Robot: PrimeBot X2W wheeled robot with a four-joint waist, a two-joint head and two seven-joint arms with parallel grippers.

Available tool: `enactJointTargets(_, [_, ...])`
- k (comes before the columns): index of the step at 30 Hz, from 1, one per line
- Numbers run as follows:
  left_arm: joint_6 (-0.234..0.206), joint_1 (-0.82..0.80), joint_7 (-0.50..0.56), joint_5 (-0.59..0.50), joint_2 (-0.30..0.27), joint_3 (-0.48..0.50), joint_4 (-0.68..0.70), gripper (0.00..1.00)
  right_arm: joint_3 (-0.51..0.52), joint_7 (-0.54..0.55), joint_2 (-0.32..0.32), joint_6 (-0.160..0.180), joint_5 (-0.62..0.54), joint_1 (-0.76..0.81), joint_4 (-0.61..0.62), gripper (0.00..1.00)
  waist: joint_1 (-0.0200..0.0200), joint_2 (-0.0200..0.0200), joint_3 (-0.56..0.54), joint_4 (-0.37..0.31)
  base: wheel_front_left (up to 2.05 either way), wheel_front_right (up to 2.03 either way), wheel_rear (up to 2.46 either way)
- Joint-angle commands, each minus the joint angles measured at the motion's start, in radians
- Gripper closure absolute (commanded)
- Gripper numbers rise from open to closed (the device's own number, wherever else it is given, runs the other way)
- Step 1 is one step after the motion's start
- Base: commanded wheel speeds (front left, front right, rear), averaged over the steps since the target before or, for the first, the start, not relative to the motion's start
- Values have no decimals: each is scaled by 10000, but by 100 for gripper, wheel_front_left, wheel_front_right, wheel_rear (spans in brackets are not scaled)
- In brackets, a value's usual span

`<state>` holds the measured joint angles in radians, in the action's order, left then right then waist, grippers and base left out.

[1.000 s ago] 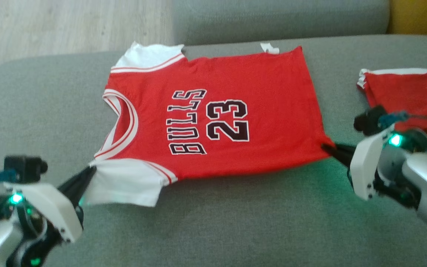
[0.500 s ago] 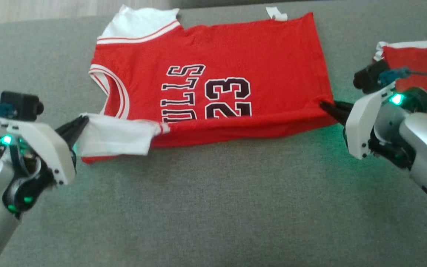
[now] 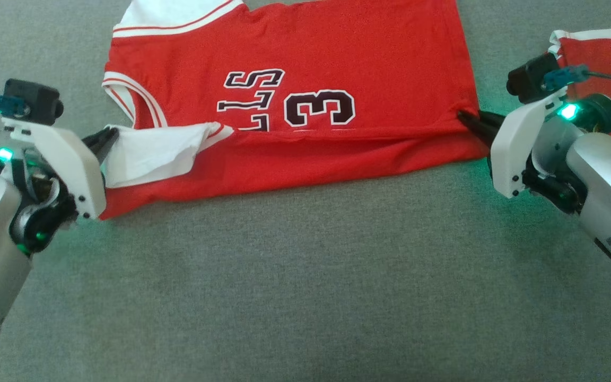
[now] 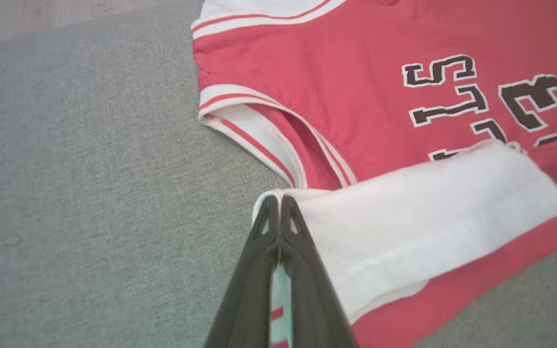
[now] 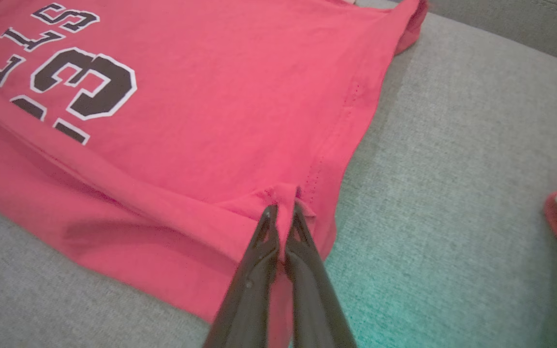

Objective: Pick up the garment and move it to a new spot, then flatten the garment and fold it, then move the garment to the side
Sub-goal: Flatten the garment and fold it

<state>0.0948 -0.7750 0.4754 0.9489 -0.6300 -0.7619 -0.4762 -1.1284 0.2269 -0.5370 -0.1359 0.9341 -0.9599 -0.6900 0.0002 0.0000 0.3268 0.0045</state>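
Seems midway in the first fold of the garment, spread on the grey cushion. Pinches its white sleeve with the left gripper and its hem corner with the right gripper, fingers pressed together on cloth. Left to do: finishing folds, moving aside.
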Motion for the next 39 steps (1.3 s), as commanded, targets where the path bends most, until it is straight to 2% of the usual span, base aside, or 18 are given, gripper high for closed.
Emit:
enactJointTargets(1, [33, -605, 0, -67, -413, 409, 100, 100, 23, -128, -53, 52, 25, -99, 79, 100, -2, 0, 33, -10, 0, 0, 0])
enactJointTargets(3, [72, -777, -58, -138, -280, 344, -131, 100, -3, -278, -9, 52, 28, -220, -82, 100, -2, 0, 84, -10, 0, 0, 0])
enactJointTargets(4, [40, -872, -210, -203, -201, 365, -248, 100, -18, -454, 15, 52, -43, -311, -148, 69, -2, 0, 110, -2, 0, 0, 0])
enactJointTargets(5, [-36, -1001, -546, -341, -113, 424, -343, 58, 24, -607, 45, 52, -39, -374, -263, 0, -2, 0, 133, 6, 0, 0, 0])
enactJointTargets(6, [-195, -1136, -1049, -515, 5, 531, -448, 0, 110, -741, 100, 52, 12, -431, -404, 0, -2, 0, 148, 16, 0, 0, 0])
enactJointTargets(12, [-579, -1573, -3941, -1047, 790, 1105, -1139, 0, 820, -2296, 441, 52, 124, -664, -1176, 0, -2, 0, -71, 83, 0, 0, 0])
enactJointTargets(13, [-670, -1565, -5018, -1206, 980, 1289, -1267, 0, 1186, -3126, 582, 52, 183, -644, -1347, 0, -2, 0, -247, 86, 0, 0, 0])
enactJointTargets(16, [-755, -1339, -6378, -1296, 1225, 1534, -1278, 0, 1684, -4345, 805, 52, 200, -457, -1462, 0, -2, 0, -567, 75, 0, 0, 0])
enactJointTargets(18, [-848, -1058, -6966, -1315, 1362, 1713, -1140, 0, 2113, -4747, 928, 52, 80, -273, -1463, 0, -2, 0, -817, 71, 0, 0, 0])
enactJointTargets(19, [-945, -897, -7141, -1407, 1403, 1796, -1005, 0, 2414, -4831, 985, 52, -6, -157, -1455, 0, -2, 0, -942, 67, 0, 0, 0])
enactJointTargets(20, [-1170, -455, -7316, -1562, 1492, 2072, -589, 0, 3358, -4875, 1095, 52, -490, 61, -1125, 0, -2, 0, -1159, 30, 0, 0, 0])
enactJointTargets(24, [-1695, 816, -7365, -2282, 1818, 3167, 960, 0, 6042, -4883, 1492, 52, -2431, 1402, 257, 0, -2, 0, -1543, -5, 0, 0, 0])
enactJointTargets(27, [-1922, 2085, -7368, -2970, 2237, 3912, 1990, 0, 7946, -4884, 2250, 52, -3975, 2848, 1487, 0, -2, 0, -1804, -21, 0, 0, 0])
enactJointTargets(30, [-2019, 3208, -7369, -3559, 2742, 4491, 2663, 0, 9297, -4885, 3123, 52, -5377, 4203, 2460, 0, -2, 0, -2008, 3, 0, 0, 0])
enactJointTargets(34, [-1989, 4410, -7370, -4273, 3394, 5136, 2914, 0, 10072, -4885, 4099, 52, -6772, 5544, 3073, 0, -2, 0, -2212, -7, 0, 0, 0])
enactJointTargets(39, [-1702, 5460, -7371, -4866, 4132, 5654, 2698, 0, 10338, -4886, 4670, 52, -7359, 6589, 3340, 0, -2, 0, -2433, -83, 0, 0, 0])
